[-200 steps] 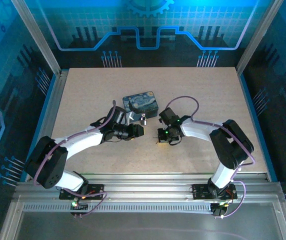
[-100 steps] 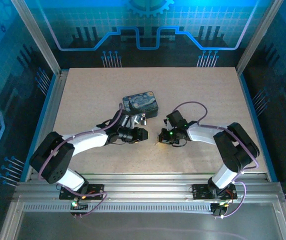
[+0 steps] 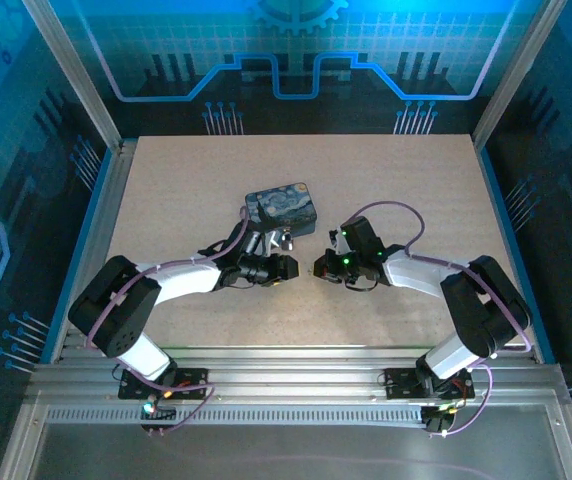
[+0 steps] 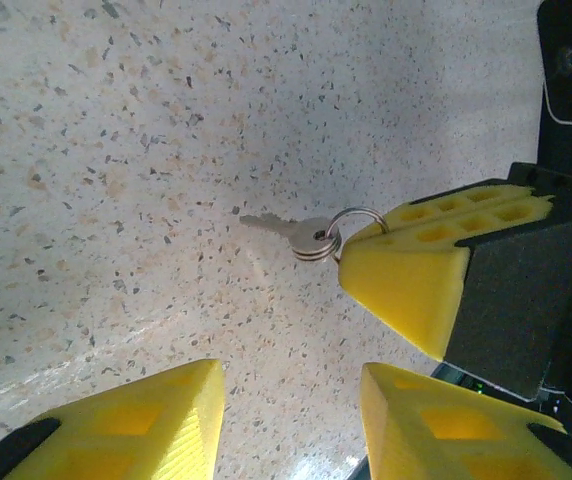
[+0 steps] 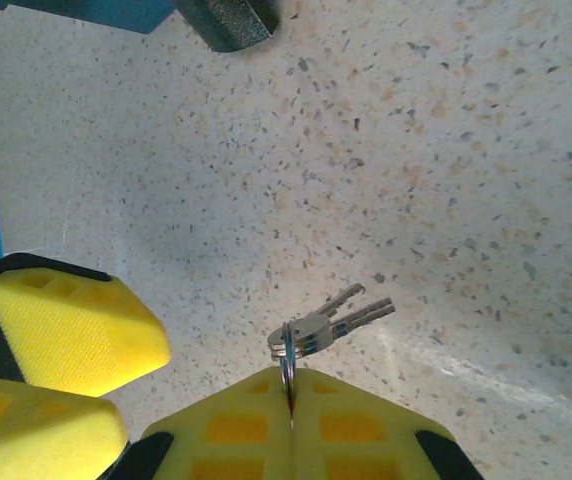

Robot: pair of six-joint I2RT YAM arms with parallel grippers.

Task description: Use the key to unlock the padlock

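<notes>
The right gripper [image 5: 291, 392] is clamped on the key ring [image 5: 285, 346], with the key [image 5: 338, 318] jutting out just above the table [image 5: 446, 150]. Facing it, the left gripper [image 4: 291, 400] stands parted and empty, nearer the right one than a second ago. The padlock [image 3: 286, 240] stays beside the box [image 3: 281, 208]

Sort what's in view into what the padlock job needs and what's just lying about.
For the job:
- padlock, on the table beside the box
- key, dangling from the shut right gripper
- left gripper, open and empty

Lying about:
- painted box
</notes>
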